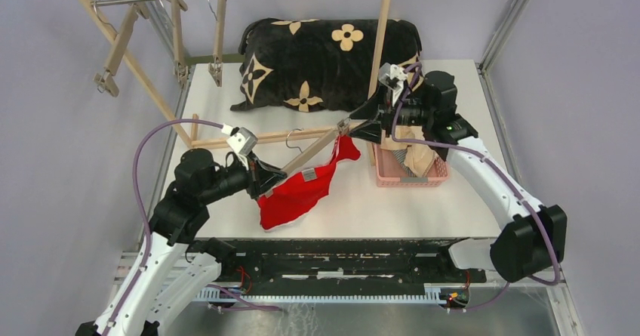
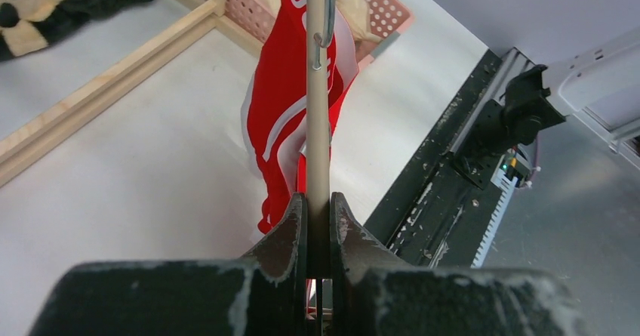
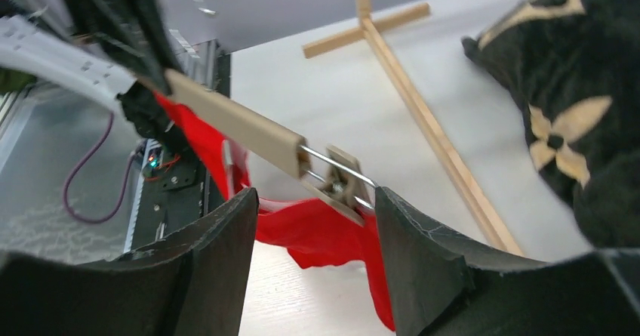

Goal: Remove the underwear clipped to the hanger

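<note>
Top external view: the black cushion (image 1: pixel 332 57) lies at the far side of the table (image 1: pixel 377 209), behind the wooden rack (image 1: pixel 151 87). At the right stands the pink basket (image 1: pixel 438 176), holding 2 garments, the beige underwear (image 1: pixel 419 157) and a striped piece (image 1: pixel 398 165). Only 1 is on the hanger (image 1: pixel 315 149): the red underwear (image 1: pixel 302 189), drooping toward the table. The hanger's long axis runs from near left to far right. The left gripper (image 1: pixel 264 179) is clenched on the bar's near-left end. The right gripper (image 3: pixel 315 200), jaws spread, straddles the far-right clip (image 3: pixel 341 185), with red cloth just below. The right arm is nearer that clip, and I judge the next move is a squeeze across the bar's axis.
</note>
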Robot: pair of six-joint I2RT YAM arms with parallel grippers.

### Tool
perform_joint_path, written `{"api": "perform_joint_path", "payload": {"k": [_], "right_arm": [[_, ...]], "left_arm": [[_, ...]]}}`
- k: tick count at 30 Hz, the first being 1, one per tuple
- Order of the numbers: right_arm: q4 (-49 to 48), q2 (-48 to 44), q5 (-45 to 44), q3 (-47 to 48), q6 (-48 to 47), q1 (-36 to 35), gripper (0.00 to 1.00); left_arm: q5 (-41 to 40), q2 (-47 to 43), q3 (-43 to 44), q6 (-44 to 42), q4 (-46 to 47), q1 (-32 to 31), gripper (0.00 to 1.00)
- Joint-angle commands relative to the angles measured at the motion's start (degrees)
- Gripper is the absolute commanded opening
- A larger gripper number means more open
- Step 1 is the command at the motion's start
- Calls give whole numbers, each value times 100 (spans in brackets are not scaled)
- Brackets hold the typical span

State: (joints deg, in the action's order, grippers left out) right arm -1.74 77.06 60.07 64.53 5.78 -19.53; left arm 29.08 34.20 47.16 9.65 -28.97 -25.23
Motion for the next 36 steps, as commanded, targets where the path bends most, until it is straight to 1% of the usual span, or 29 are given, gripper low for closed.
{"api": "perform_joint_path", "payload": {"k": [1,6,12,20,27,36], "right_arm": [[482,-619,1410,348,-1072,19,67],[603,-712,1579,358,-1158,20,68],[448,-498,1718,408,-1066,19,67],[414,-311,1952,882,-939,20,65],[459,-490,1903,779,-1131,21,67],[421,-108,1819,1035,-1026,20,68]], "left_arm": [[784,8,41,2,792,-12,3],[1122,50,35,279,1327,-12,3],[1413,10,-113,603,1813,-14,3],[1277,71,-155,594,1740,-14,3],[1286,65,-151,616,1738,-16,3],[1369,-192,-105,658,1672,-14,3]]}}
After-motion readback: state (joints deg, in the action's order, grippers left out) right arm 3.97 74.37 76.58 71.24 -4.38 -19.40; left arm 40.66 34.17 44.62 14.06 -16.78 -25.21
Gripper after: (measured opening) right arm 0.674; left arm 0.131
